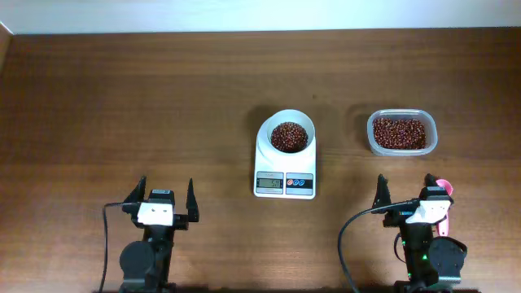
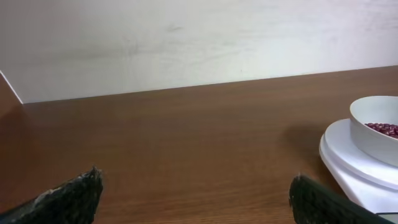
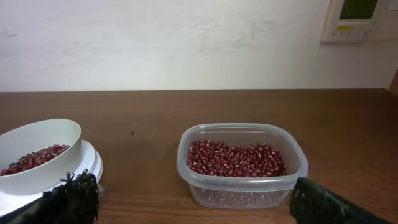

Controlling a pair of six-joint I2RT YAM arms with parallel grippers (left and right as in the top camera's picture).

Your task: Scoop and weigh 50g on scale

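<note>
The white scale (image 1: 285,181) stands mid-table with a round white bowl (image 1: 269,130) on its plate. A heap of dark red-brown beans (image 1: 288,136) lies in that bowl. My left gripper (image 1: 167,185) is open near the front edge, left of the scale, holding nothing. My right gripper (image 1: 404,185) is open at the front right, also holding nothing. The left wrist view has the scale (image 2: 348,155) at its right, past the open left gripper (image 2: 196,177). In the right wrist view the open right gripper (image 3: 194,182) faces the tub.
A clear plastic tub (image 1: 370,138) full of beans (image 1: 400,132) sits right of the scale, also seen as the tub (image 3: 242,183) close ahead in the right wrist view. A pink object (image 1: 442,184) pokes out beside the right arm. A pale wall (image 3: 186,43) backs the table.
</note>
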